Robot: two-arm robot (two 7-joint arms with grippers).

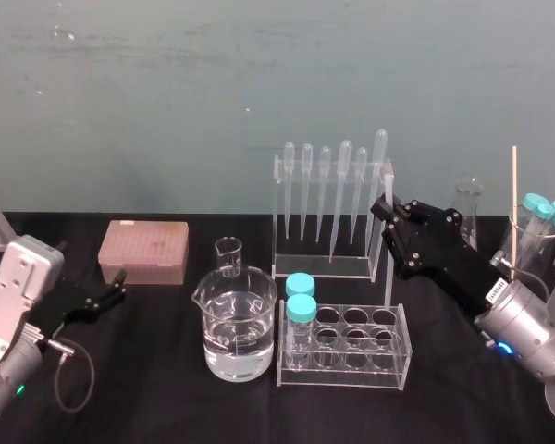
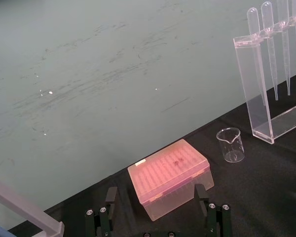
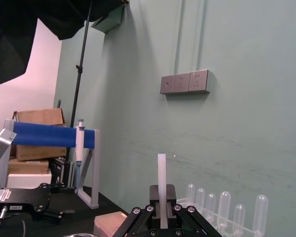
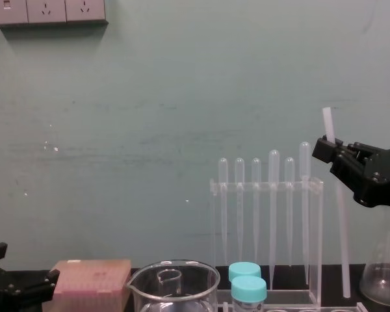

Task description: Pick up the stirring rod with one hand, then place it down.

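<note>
My right jaws are clenched on the stirring rod (image 1: 386, 268), holding it upright between the pipette rack (image 1: 333, 264) and the test tube rack (image 1: 342, 375). I cannot tell whether its lower end is off the worktop. I judge the pick-up done and the placing due: I must carry the rod clear of both racks and the beaker (image 1: 236, 324), tip it flat, then let go. My left jaws hang released beside the pink tip box (image 1: 143, 250).

On the table (image 1: 148, 388): pink box (image 1: 143, 251), beaker (image 1: 236, 324), pipette rack (image 1: 322, 266), tube rack (image 1: 351, 350).
</note>
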